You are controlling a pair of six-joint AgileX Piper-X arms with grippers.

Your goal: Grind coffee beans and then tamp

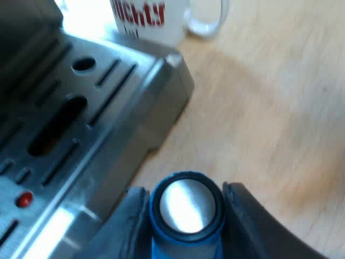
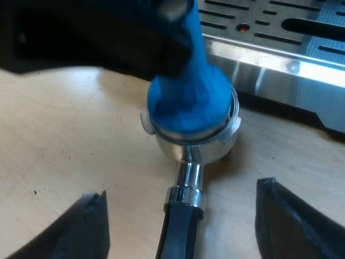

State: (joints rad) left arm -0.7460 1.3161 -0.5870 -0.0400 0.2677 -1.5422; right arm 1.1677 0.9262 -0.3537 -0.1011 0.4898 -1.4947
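Tamper [image 2: 186, 102] looks solid and slick, so left fingers [image 1: 129, 224] clamp its blue stem in the holder [image 2: 210, 148], right fingers [image 2: 73, 232] hang open.

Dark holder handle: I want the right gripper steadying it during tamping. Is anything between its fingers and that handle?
Nothing visible. The dark handle of the round metal holder lies directly between the fingers of the open right gripper; the blue tamper sits farther on, in the holder's basket.
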